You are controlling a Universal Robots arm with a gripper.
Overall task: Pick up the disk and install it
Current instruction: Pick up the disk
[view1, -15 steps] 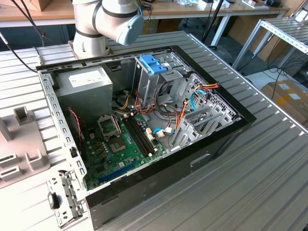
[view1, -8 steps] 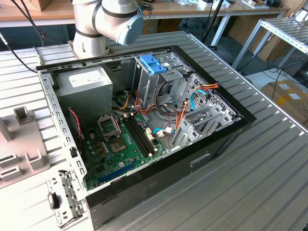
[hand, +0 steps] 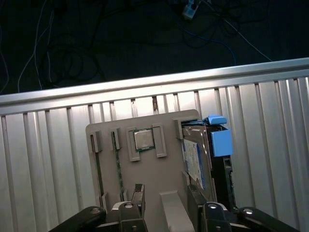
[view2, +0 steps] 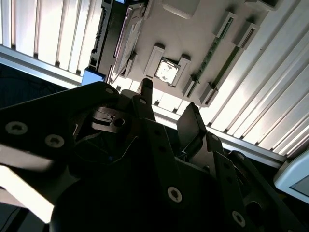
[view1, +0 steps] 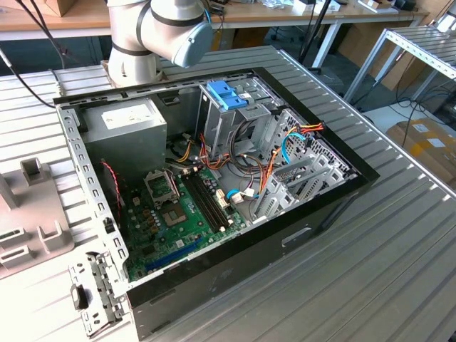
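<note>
Robotics lab or workshop, open computer case (view1: pixel 214 199) on slatted metal table (view1: pixel 399 249), wooden workbenches (view1: pixel 285 18) behind

The disk (hand: pixel 200 157) has bright blue rails and a silvery body. The holder (hand: pixel 145 179) is pale grey, the table (hand: pixel 48 159) ribbed silver, the motherboard (view1: pixel 178 214) green, the case (view1: pixel 285 242) black.

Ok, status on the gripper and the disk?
Gripper open, empty, over the grey tray. Disk standing in the tray's side slot, untouched. Chip seated in the neighbouring slot.
</note>
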